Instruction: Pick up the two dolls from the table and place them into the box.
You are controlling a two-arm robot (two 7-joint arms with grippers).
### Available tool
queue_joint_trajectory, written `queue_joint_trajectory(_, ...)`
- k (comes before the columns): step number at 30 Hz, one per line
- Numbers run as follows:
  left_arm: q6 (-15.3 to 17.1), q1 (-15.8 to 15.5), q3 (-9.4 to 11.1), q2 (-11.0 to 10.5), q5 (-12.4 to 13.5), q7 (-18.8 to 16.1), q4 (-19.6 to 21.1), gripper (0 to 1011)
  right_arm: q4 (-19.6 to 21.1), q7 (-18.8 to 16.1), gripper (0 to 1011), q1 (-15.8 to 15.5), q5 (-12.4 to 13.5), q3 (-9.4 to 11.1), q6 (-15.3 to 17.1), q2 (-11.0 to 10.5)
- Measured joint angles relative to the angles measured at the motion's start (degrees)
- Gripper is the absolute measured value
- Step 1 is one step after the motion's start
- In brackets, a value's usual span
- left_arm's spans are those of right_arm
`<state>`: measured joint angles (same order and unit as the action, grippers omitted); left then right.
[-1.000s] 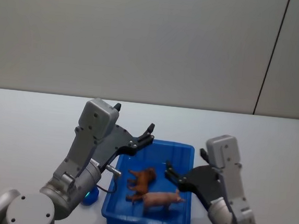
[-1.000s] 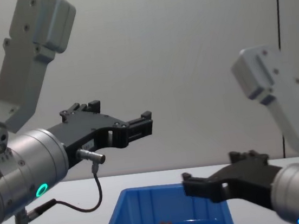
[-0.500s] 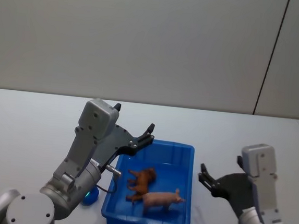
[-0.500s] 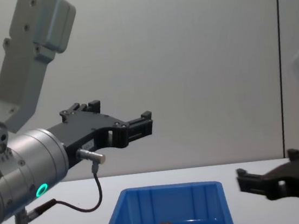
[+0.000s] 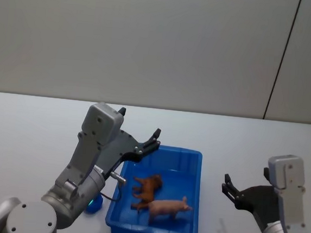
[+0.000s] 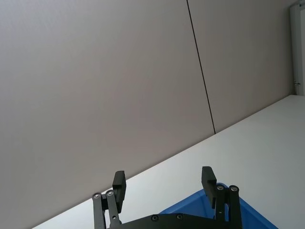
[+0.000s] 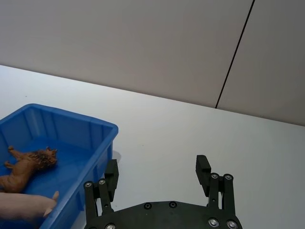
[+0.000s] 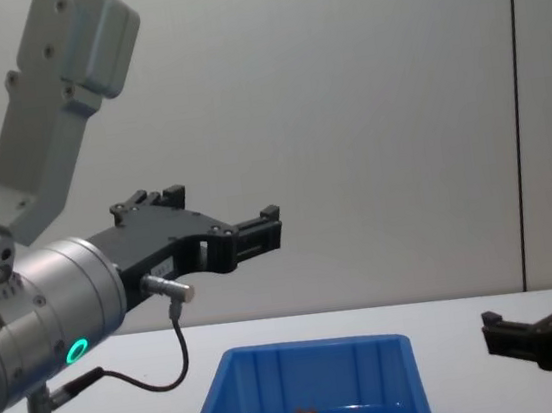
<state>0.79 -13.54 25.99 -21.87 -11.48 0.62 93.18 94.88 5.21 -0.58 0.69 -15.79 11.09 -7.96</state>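
The blue box [image 5: 198, 154] sits on the white table with both dolls inside. The reddish-brown doll [image 5: 148, 185] lies toward the box's far-left part, and the pale pink doll [image 5: 166, 207] lies nearer me. My left gripper [image 5: 141, 127] hangs open and empty above the box's far-left corner. My right gripper [image 5: 246, 178] is open and empty over the table to the right of the box. The right wrist view has its gripper [image 7: 157, 166] beside the box [image 7: 71, 119], with the brown doll [image 7: 28, 162] and pink doll [image 7: 26, 206] in it.
A small blue object [image 5: 94, 204] lies on the table under my left arm, just left of the box. A grey wall with a dark vertical seam [image 5: 280, 56] stands behind the table. Bare table [image 5: 251, 141] stretches right of the box and behind it.
My right gripper has drawn back from over the box's right side to the table on the right, empty. The left arm and both dolls have stayed put.
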Motion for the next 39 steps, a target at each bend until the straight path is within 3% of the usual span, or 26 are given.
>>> queue_joint_trajectory(11,2.0,0.4,-0.4,0.0,-1.1,-0.8,0.2,1001,0.7,0.7,1001,-0.6,0.4,0.4,0.2,-0.5)
queue_joint_trajectory(39,11.0,2.5,-3.1,-1.3,-8.5,-5.3,-3.0,1001,1.0,1.1,1001,-0.9,0.6,0.7,0.4,-0.8)
